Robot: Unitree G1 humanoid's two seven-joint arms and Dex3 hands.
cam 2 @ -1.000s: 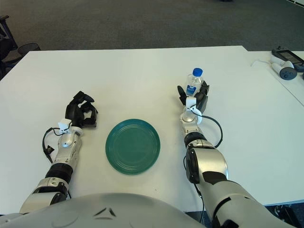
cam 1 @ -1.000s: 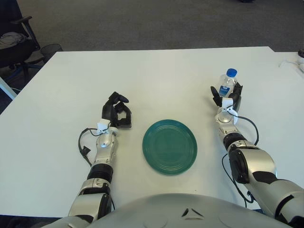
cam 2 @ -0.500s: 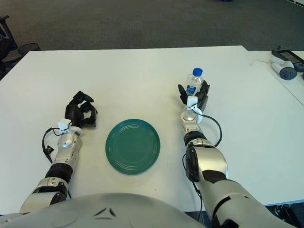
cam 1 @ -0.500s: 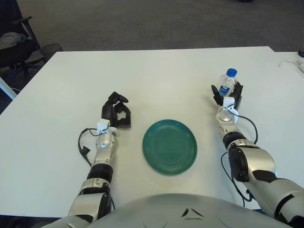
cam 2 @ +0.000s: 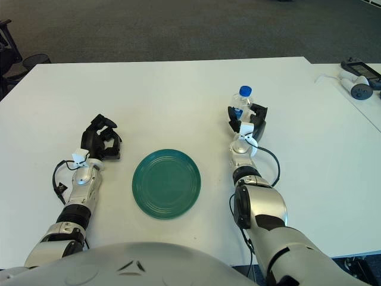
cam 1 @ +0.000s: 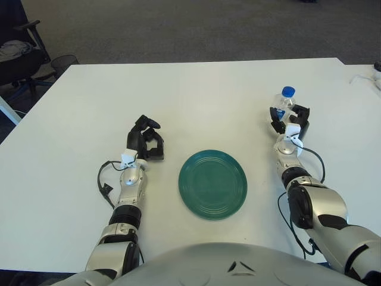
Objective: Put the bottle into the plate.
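A clear water bottle with a blue cap (cam 1: pixel 287 97) stands upright on the white table (cam 1: pixel 196 101) at the right. My right hand (cam 1: pixel 290 121) is wrapped around its lower part, with fingers on both sides, and hides the bottle's base. A dark green plate (cam 1: pixel 212 183) lies bare in the middle of the table near me, to the left of the bottle and apart from it. My left hand (cam 1: pixel 146 142) rests on the table left of the plate, fingers curled, holding nothing.
A black office chair (cam 1: pixel 18 53) stands off the table's far left corner. A grey device with a cable (cam 2: pixel 357 80) lies on a neighbouring table at the far right. The table's far edge runs along dark carpet.
My right hand's fingers have closed in around the bottle, and the hand has shifted slightly right. The left hand and the plate have not moved.
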